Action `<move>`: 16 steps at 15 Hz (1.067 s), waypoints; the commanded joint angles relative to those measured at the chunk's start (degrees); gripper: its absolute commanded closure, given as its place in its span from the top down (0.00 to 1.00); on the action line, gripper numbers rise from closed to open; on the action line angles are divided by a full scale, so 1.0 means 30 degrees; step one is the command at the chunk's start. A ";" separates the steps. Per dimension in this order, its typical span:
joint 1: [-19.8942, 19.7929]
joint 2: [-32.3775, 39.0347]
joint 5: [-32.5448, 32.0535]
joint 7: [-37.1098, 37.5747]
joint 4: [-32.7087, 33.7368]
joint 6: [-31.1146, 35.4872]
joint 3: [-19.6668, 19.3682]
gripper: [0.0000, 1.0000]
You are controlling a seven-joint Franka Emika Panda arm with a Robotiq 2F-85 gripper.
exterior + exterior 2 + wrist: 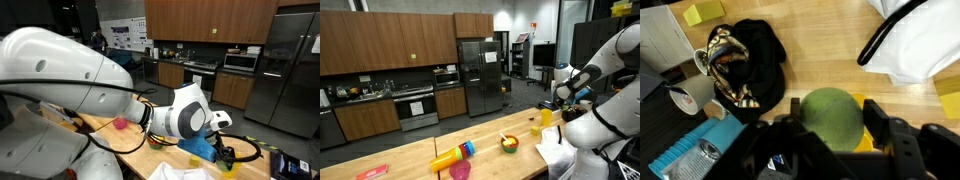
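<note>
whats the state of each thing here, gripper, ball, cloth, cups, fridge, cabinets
gripper: closed on the green ball
green ball: gripped between the fingers
black cloth: crumpled, lying on the counter
stacked cups: nested, lying on their side
fridge: doors shut
cabinets: doors shut

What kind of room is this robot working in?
Most likely a kitchen, perhaps a shared one in a lab or office building. It has a tall stainless-steel refrigerator, a run of dark wooden cabinets above a counter, and a microwave beside a range.
</note>
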 commanded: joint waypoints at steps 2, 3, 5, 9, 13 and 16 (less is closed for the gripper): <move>-0.0351 0.0186 0.0750 -0.0668 0.0149 -0.0241 0.0548 0.38; 0.0362 0.0312 0.1993 -0.2102 0.0476 -0.1081 0.0220 0.38; 0.1338 0.0417 0.4560 -0.5353 0.0928 -0.1995 -0.0489 0.38; 0.2287 0.0654 0.9378 -1.1013 0.2394 -0.4964 -0.1186 0.38; 0.2028 0.1212 1.0783 -1.2992 0.4553 -0.7793 -0.1293 0.38; 0.1658 0.0760 1.0241 -1.2384 0.4285 -0.7374 -0.1011 0.63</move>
